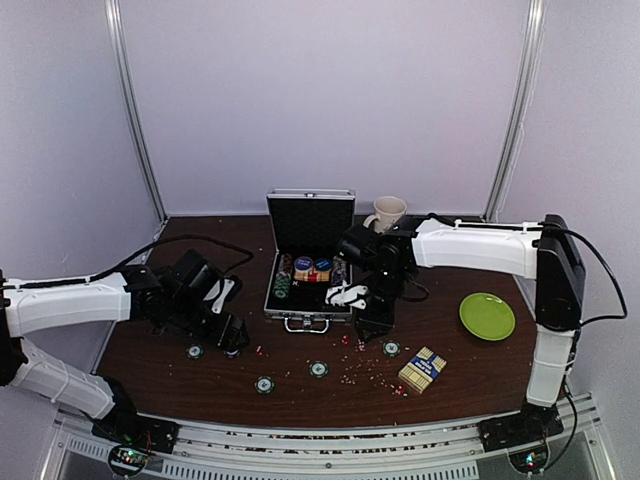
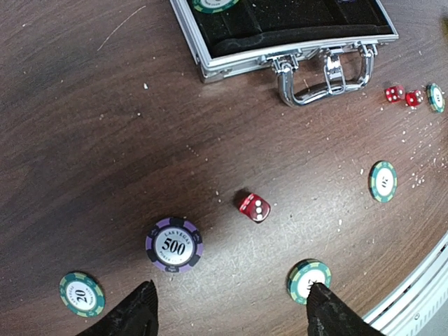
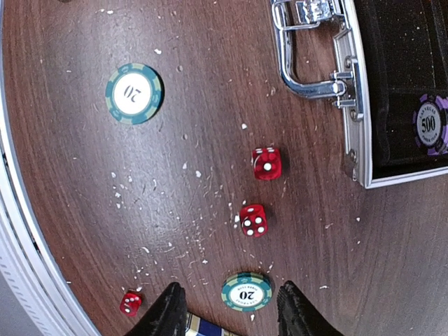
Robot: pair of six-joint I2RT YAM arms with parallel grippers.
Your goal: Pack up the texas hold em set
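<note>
Case point(image 1: 309, 268) sits open mid-table point(image 1: 150, 370), lid upright, handle point(image 2: 325, 77) facing the arms, racked chips point(image 1: 283, 280) in its left side. The left arm comes in low from the left, forearm about level, wrist tipped down. The left gripper point(image 2: 227, 316) hovers front-left of the case, jaws wide and holding nothing. Under it a purple 500 chip point(image 2: 174, 244) and a red die point(image 2: 253, 206) lie loose, front-left of the handle. A left 20 chip point(image 2: 82, 294) lies further from the case. A rail-side chip point(image 2: 308, 280) sits at the tip of one left finger point(image 2: 329, 315); can't tell if they touch. The right arm's shoulder link stands upright, its long link runs level toward the case, and the wrist points straight down just front-right of the handle. The right gripper point(image 3: 231, 315) has jaws partly apart, straddling a flat green chip point(image 3: 246, 291); one finger is close to its rim, the other shows a gap, so it isn't gripped. Two dice point(image 3: 267, 163) lie between that chip and the case corner. A third die point(image 3: 130, 303) sits beside the far finger. An outer 20 chip point(image 3: 134, 93) lies out from the handle, well apart from the case. Card box point(image 1: 422, 369) lies flat front-right of the case. Mug point(image 1: 387, 212) stands just right of the lid, and plate point(image 1: 487, 316) is well right of the case.
</note>
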